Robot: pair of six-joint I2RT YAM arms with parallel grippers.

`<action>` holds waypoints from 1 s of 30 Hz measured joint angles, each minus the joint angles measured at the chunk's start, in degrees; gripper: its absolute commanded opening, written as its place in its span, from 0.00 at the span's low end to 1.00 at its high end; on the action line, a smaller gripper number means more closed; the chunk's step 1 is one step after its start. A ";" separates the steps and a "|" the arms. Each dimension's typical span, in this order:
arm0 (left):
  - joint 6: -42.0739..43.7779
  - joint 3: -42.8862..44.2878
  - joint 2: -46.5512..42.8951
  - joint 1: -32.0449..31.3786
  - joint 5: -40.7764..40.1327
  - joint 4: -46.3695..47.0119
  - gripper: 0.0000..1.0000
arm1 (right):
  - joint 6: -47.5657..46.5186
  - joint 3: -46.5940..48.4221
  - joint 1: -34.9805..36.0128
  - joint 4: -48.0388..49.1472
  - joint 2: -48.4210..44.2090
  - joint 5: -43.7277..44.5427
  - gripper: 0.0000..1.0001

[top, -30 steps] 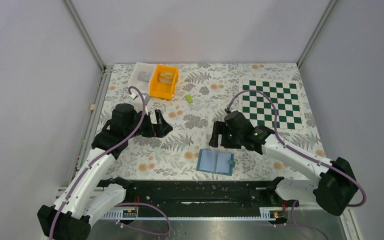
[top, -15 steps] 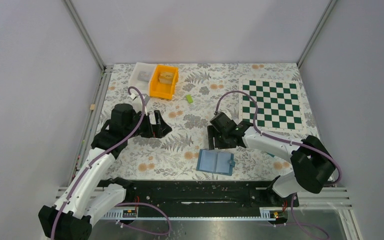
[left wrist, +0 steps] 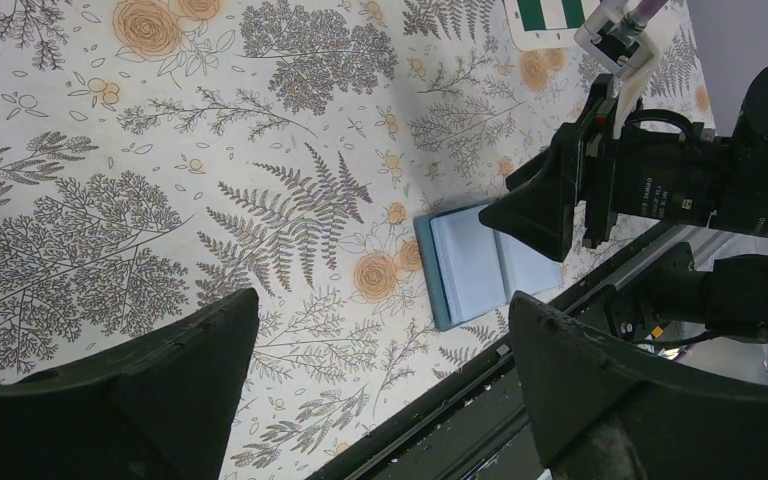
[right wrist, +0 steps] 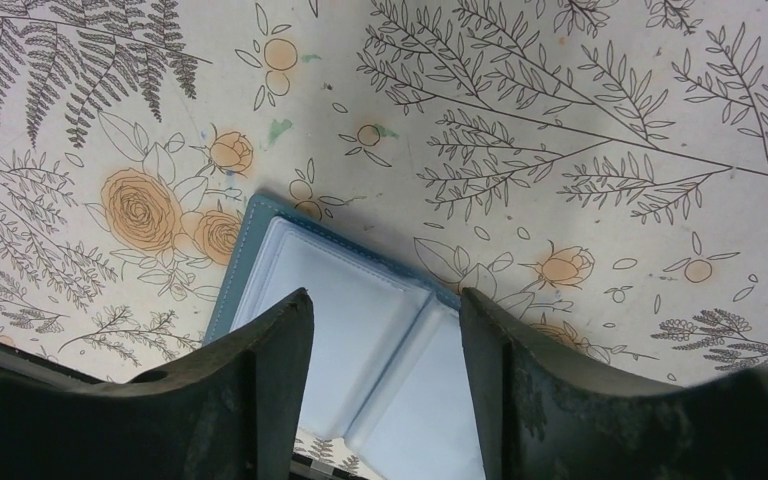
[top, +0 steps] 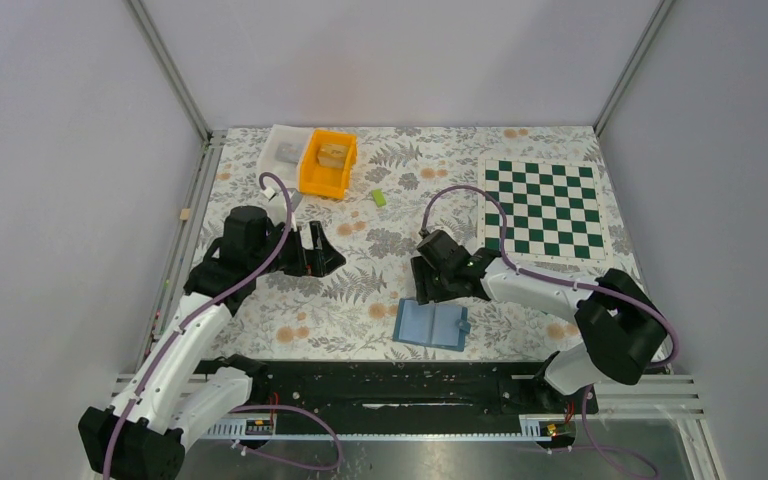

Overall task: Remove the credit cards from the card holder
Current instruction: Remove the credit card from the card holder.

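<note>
Over the last second the right arm (top: pixel 535 290) has been folding in on itself. Its elbow is swinging in from the near right corner while the hand is turning and lowering toward the bench (top: pixel 360 300), and its jaws are now hanging just over the far edge of the blue card holder (top: pixel 430 324). That is putting the tool where the work is. The holder is lying open and flat near the front rail, between the two arms. From the wrist camera the jaws are standing apart, with the holder's far corner and centre fold showing in the gap between them, and as far as I can judge they are not touching anything. I am not making out the credit cards themselves. The pockets are reading as pale, glossy sleeves and any card may be sitting inside them, so I am judging that no card is out yet. The left arm (top: pixel 190 335) is not shifting at all. It is reaching out over the fern print left of centre, well apart from the holder, with its jaws spread wide, gripping nothing and facing the holder.
</note>
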 measured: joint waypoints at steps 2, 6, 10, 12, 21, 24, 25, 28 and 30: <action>0.02 0.00 0.00 0.00 -0.02 0.02 0.94 | 0.39 0.02 0.02 0.02 0.20 0.15 0.59; 0.04 0.00 0.00 0.07 -0.02 0.04 0.94 | 2.84 1.03 0.57 -1.77 2.03 0.76 0.69; 0.04 0.00 0.11 0.28 -0.04 0.04 0.93 | 8.72 3.30 3.58 -6.36 2.38 4.04 0.73; 0.04 0.00 0.24 0.55 -0.04 -0.04 0.93 | 12.26 3.93 5.88 -7.56 1.86 5.66 0.73; 0.04 -0.04 -0.22 1.16 -0.07 -0.15 0.93 | 22.95 4.13 11.91 -9.90 1.46 10.56 0.75; 0.04 -0.09 -0.87 1.14 -0.09 -0.15 0.93 | 24.81 4.26 12.76 -9.84 3.54 11.52 0.75; 0.04 -0.09 -1.01 1.16 -0.07 -0.17 0.93 | 25.16 4.33 12.98 -9.81 4.39 11.58 0.75; 0.04 -0.09 -1.05 1.16 -0.07 -0.20 0.93 | 25.92 5.09 13.84 -9.81 7.43 11.80 0.75; 0.04 -0.09 -1.07 1.16 -0.07 -0.17 0.93 | 26.21 5.99 14.43 -10.19 9.46 12.70 0.74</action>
